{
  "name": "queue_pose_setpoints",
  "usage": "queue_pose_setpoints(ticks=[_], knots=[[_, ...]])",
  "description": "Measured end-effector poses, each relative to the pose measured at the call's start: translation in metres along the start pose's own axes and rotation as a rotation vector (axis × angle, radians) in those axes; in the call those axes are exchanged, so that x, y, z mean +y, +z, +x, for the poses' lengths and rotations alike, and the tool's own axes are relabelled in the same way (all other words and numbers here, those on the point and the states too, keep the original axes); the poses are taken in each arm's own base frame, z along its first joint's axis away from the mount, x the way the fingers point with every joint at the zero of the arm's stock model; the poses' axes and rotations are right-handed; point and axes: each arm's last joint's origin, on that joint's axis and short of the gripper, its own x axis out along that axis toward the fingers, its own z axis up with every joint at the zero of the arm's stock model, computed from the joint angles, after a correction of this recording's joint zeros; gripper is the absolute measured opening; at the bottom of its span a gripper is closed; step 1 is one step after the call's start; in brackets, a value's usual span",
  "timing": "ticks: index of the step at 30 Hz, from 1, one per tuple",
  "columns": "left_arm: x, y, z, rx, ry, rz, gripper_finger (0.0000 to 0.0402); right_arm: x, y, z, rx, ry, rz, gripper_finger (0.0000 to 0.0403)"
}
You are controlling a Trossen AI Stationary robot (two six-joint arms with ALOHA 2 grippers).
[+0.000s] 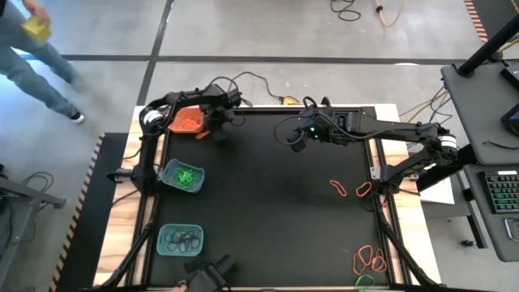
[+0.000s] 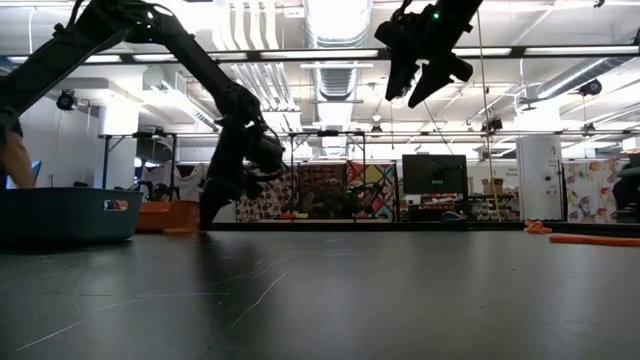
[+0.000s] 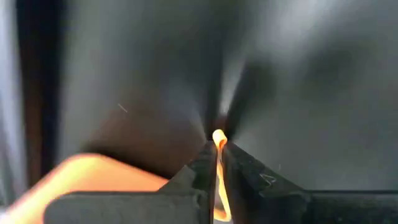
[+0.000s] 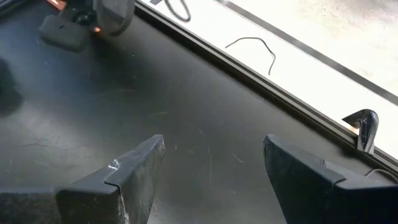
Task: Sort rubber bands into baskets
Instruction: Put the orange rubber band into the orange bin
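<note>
The black table (image 1: 268,203) carries three baskets along its left edge: an orange basket (image 1: 185,120) at the far left corner, then two teal baskets (image 1: 183,176) holding green and black bands. The left hand (image 3: 219,163), beside the orange basket, is clamped on an orange rubber band (image 3: 219,140). The right hand (image 4: 211,180) hangs above the far edge, fingers apart, while loose orange bands (image 1: 349,191) lie near the right edge

Two dark jointed arms, silver collars, black cables
</note>
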Motion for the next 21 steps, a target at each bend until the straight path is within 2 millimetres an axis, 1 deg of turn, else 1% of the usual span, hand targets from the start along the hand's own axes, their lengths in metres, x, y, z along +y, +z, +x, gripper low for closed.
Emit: queue_pose_setpoints(ticks=[6,9,11,14,16,18,21], knots=[[-0.001,0.004,-0.049,-0.177,-0.031,-0.046,0.0001,0.0,0.0,0.0,-0.001,0.0,0.0,0.0265],[-0.001,-0.003,-0.078,-0.249,-0.04,-0.074,0.0001,0.0,0.0,0.0,0.001,-0.001,-0.001,0.0265],[0.0,-0.014,-0.097,-0.278,-0.037,-0.094,0.0,0.0,0.0,0.0,0.002,-0.001,-0.001,0.0265],[0.002,-0.034,-0.117,-0.296,-0.031,-0.122,0.0,0.0,0.0,0.0,0.002,-0.002,-0.001,0.0265],[0.005,-0.052,-0.127,-0.305,-0.021,-0.15,0.0,0.0,0.0,0.0,0.002,-0.002,-0.001,0.0265],[0.009,-0.07,-0.134,-0.307,-0.002,-0.182,0.0,0.0,0.0,0.0,0.002,-0.002,-0.001,0.0265],[0.015,-0.092,-0.132,-0.322,0.029,-0.248,0.0,0.0,0.0,0.0,0.0,-0.002,0.0,0.0265]])
